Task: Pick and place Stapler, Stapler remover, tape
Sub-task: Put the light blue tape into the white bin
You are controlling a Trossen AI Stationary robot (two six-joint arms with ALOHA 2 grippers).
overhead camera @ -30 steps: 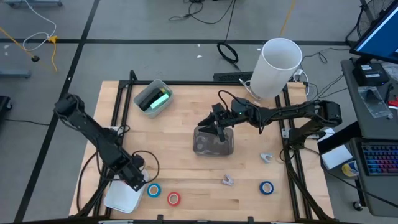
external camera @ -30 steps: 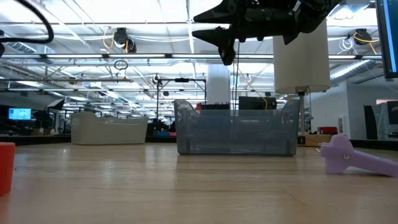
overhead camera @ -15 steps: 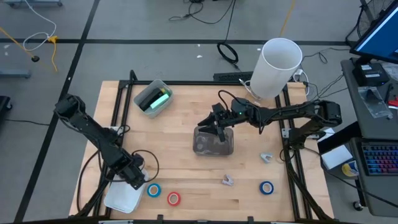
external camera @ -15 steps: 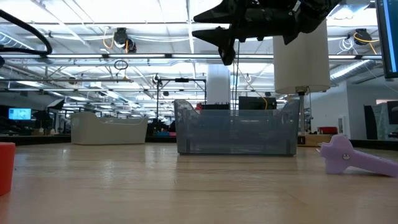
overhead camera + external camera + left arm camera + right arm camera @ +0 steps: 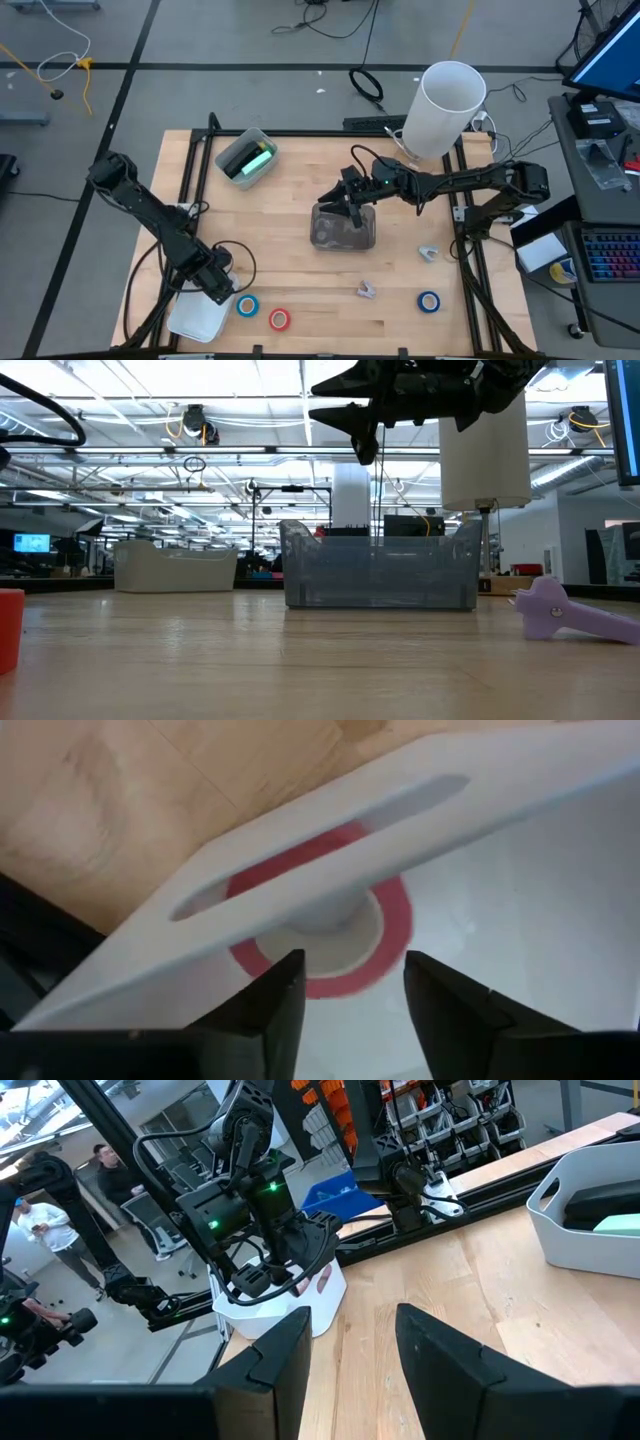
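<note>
A red tape roll (image 5: pixel 385 925) lies flat on the floor of a white bin (image 5: pixel 190 320) at the table's near left corner. My left gripper (image 5: pixel 350 970) points down into that bin, open, one finger on either side above the roll and clear of it. On the table lie a blue tape roll (image 5: pixel 247 306), a red one (image 5: pixel 279 319) and another blue one (image 5: pixel 429 301). The mint-green stapler (image 5: pixel 255 160) lies in a grey bin (image 5: pixel 232 147) at the far left. Two pale purple stapler removers (image 5: pixel 366 290) (image 5: pixel 428 253) rest on the wood. My right gripper (image 5: pixel 350 210) hangs open over a clear bin (image 5: pixel 343 230).
A tall white cylinder (image 5: pixel 445 108) stands at the table's far right corner. Black frame rails (image 5: pixel 185 180) run along the table's left and right edges. In the right wrist view people stand in the room beyond the table. Bare wood lies between the bins.
</note>
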